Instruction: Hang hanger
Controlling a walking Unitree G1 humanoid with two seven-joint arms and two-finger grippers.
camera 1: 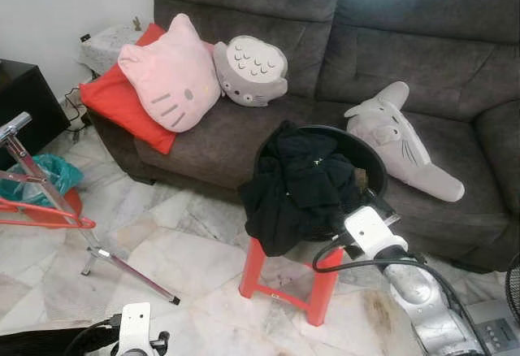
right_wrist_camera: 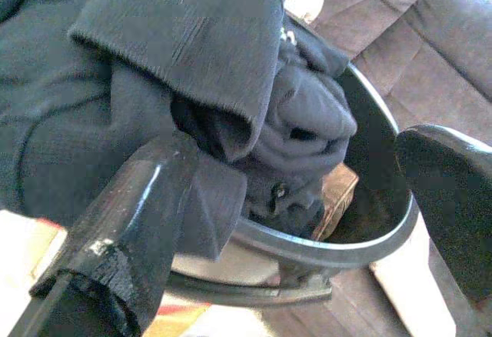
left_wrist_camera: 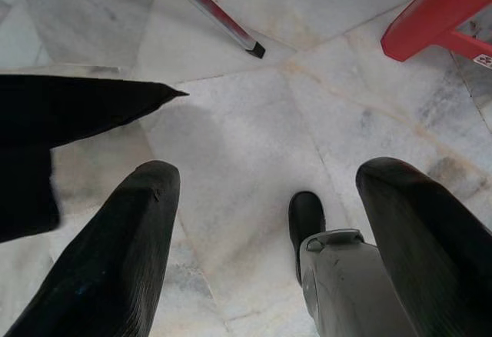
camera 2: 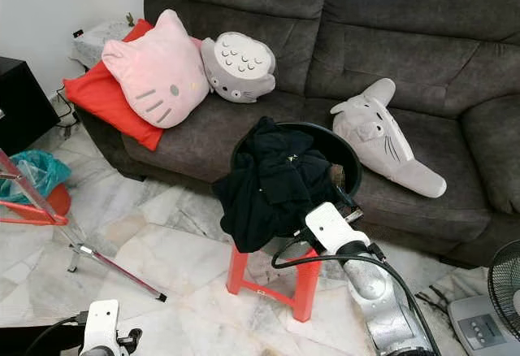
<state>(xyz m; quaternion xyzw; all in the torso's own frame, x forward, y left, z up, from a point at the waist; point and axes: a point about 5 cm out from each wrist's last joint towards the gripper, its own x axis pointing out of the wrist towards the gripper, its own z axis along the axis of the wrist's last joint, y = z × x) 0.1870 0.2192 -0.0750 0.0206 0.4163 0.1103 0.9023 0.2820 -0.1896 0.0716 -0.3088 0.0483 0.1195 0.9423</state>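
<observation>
Black basin on red stool | holds dark clothes | right pincer wide at rim | left pincer wide over floor

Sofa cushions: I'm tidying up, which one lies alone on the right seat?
The long grey plush, apart from the pink cat-face cushion, red cushion and round grey one.

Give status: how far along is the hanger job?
Early. Nothing hung: the drying rack stands off to the left. In hand: right gripper, open, reaching at the black basin of dark clothes on the red stool. Left gripper open over floor. Left: grasp, carry, hang.
</observation>
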